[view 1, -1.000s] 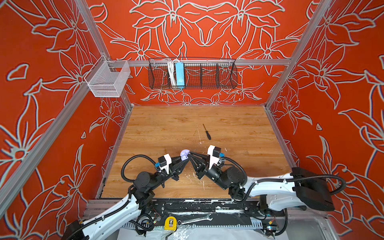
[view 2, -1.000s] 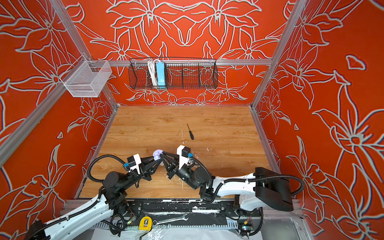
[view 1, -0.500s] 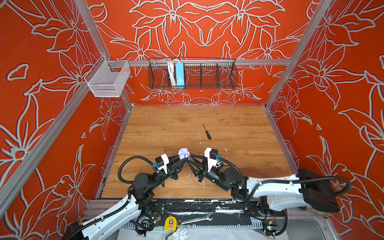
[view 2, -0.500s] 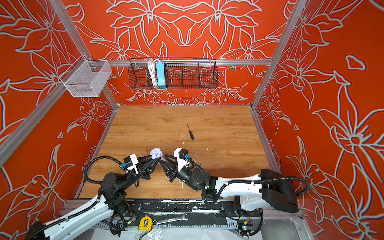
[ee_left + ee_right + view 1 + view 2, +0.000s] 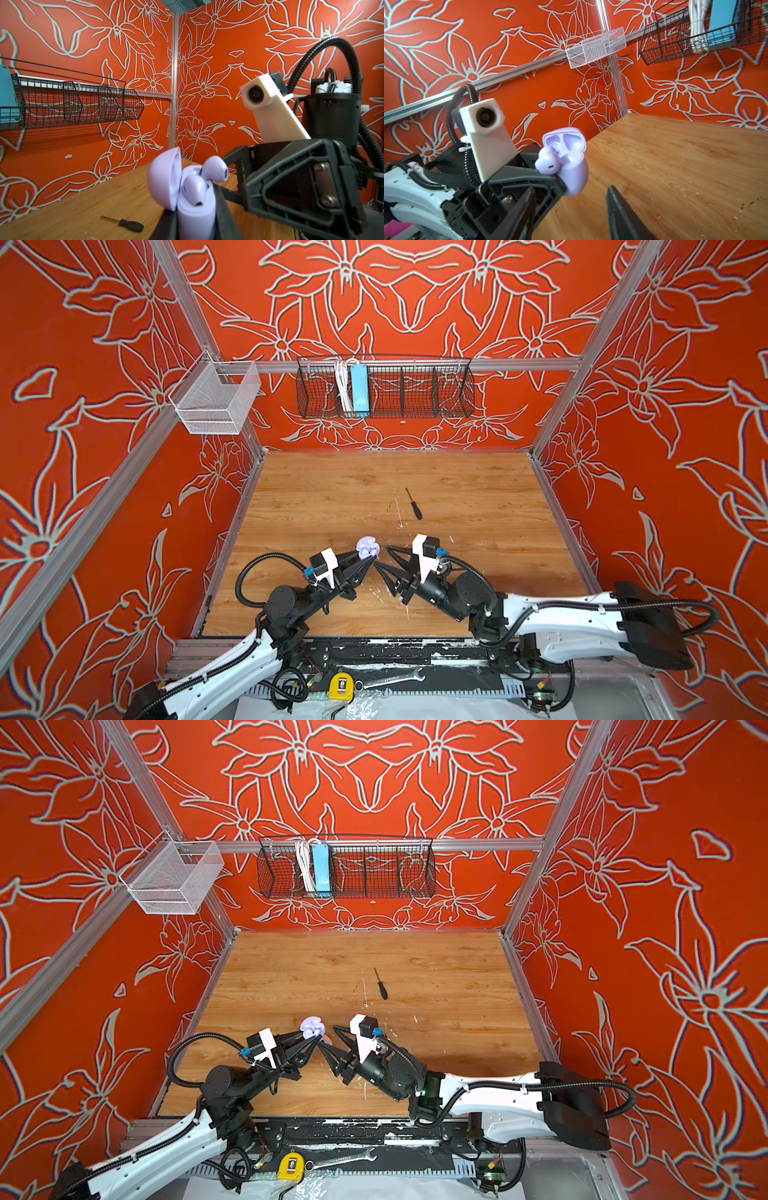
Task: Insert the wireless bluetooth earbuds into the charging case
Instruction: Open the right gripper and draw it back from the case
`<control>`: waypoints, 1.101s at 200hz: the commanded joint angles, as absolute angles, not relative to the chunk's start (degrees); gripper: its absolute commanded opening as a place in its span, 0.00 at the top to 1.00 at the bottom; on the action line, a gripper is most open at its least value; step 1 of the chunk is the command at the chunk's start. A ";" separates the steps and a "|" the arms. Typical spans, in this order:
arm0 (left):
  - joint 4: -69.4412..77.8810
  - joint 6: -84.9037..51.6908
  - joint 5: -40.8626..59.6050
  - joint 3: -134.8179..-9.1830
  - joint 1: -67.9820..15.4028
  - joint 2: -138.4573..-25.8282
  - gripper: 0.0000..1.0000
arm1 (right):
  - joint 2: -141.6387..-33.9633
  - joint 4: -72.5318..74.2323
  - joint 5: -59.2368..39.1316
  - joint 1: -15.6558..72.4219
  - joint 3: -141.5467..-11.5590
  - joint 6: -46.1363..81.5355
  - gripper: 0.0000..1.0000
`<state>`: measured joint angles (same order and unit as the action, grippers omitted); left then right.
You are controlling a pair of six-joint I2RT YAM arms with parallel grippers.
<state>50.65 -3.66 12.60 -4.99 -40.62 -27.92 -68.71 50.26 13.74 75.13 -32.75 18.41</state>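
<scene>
Left gripper (image 5: 368, 560) clamped the case (image 5: 574, 174) low on its body; right gripper (image 5: 381, 556) stood apart, empty; light, slippery earbuds (image 5: 194, 191), seemingly unseated, probably wanted pinching at the head.

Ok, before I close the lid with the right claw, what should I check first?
1. Left claw clamped on charging case: ok.
2. Lid open: ok.
3. Seating: cannot tell; lower earbud looks in, higher earbud stands proud of the rim.
4. Right claw open and empty: ok.
5. Right claw apart from the case: ok.
6. Screwdriver lying clear of both claws: ok.
</scene>
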 commanded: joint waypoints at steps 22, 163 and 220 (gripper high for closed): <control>52.67 -3.08 13.35 -6.24 -40.96 -27.91 1.00 | -69.77 45.09 13.92 75.17 -38.47 17.89 0.41; 52.47 -3.07 13.25 -6.24 -40.96 -27.30 1.00 | -69.16 41.57 23.72 75.08 -38.34 18.63 0.55; 52.56 -3.08 13.31 -6.24 -40.96 -27.40 1.00 | -68.21 41.31 23.25 75.06 -37.67 18.63 0.56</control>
